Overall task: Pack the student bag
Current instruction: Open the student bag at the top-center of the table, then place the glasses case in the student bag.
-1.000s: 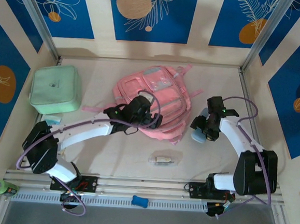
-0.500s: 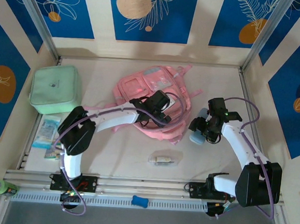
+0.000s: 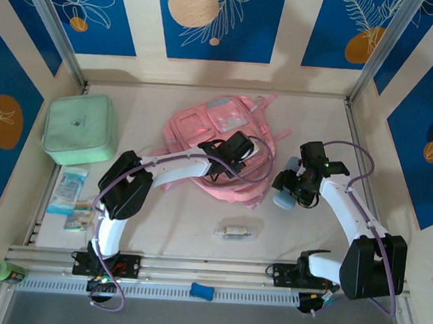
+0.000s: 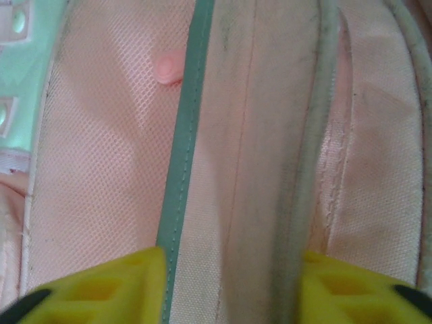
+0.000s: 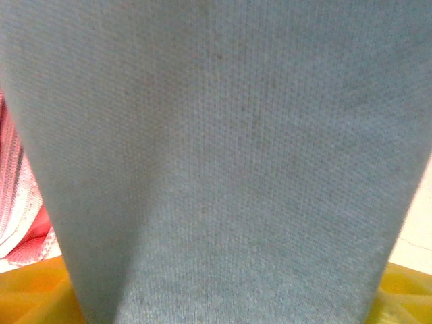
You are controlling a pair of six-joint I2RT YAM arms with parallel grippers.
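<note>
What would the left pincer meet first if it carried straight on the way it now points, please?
The student bag: in the left wrist view its pink mesh and a green trim strip lie directly ahead of the left pincer. It looks very close, perhaps touching; depth is unclear.

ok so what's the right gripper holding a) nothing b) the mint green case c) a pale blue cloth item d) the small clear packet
c: in the right wrist view the right gripper has its yellow fingers on either side of a pale blue cloth item, pressed against it.
</note>
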